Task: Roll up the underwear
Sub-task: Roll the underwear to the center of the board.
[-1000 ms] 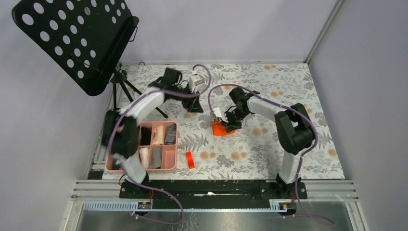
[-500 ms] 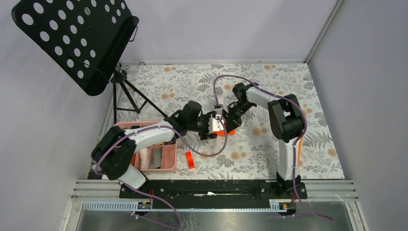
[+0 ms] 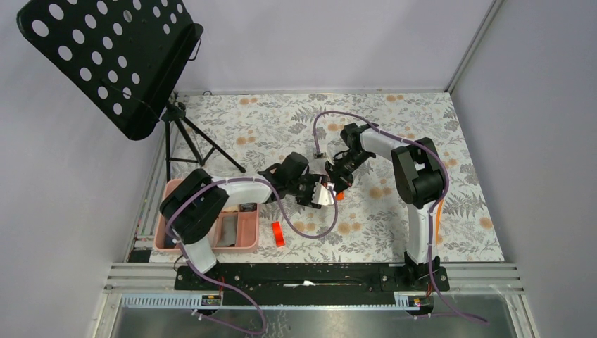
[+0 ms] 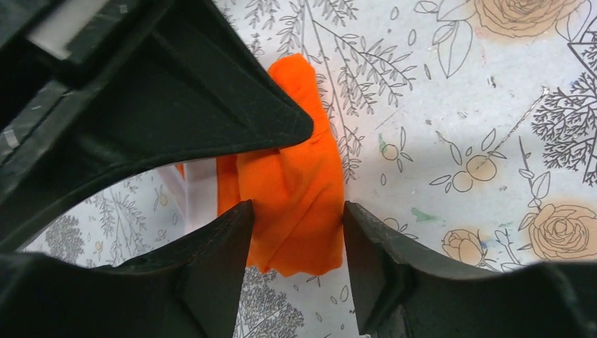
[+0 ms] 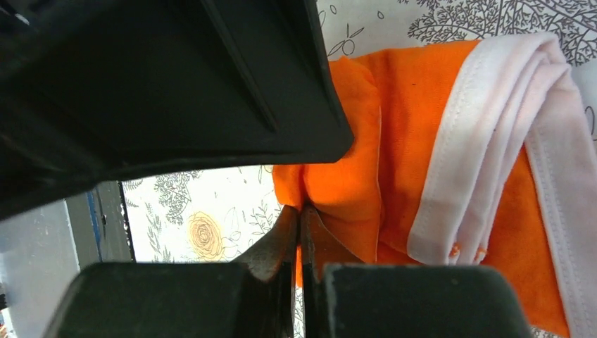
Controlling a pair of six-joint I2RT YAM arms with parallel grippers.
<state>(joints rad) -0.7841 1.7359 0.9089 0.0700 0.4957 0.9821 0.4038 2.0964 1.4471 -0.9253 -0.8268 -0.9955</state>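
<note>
- The orange underwear (image 4: 299, 169) lies on the table (image 3: 394, 141) near mid-table, between the two arms. It's well apart from the pink tray (image 3: 163, 236) at your left and the red block (image 3: 278, 234) near the front edge.
- The left claw (image 4: 296, 222) stands at a medium gap, straddling the garment. One of the fingers (image 4: 218, 246) sits at each flank, touching or just beside the cloth. I see no squeeze marks, so I judge it isn't clamping.
- The right claw (image 5: 301, 211) is closed tight. Its tips meet on a puckered fold at the orange edge, so it looks pinched on the cloth.
- The white waistband (image 5: 486, 120) is bunched in a strip across the side of the garment away from the right claw's tips.
- Key relation: in the left wrist view the bundle's long axis runs along the left fingers, not across them. The narrow end points away from the claw, the wider end sits between the tips.
- The arms come in from opposite sides, left from the near-left and right from the far-right. Both are at the cloth, so neither is meaningfully nearer.
- Stage, my judgement: the cloth is folded into a narrow strip but not rolled. There's no tight coil visible in either wrist view.
- Next move likely has the right pinch open while the left claw closes on the strip.
- Risk: the right pinch holds only a thin fold at the edge, so a hard pull could slip it free or unfold the strip.
</note>
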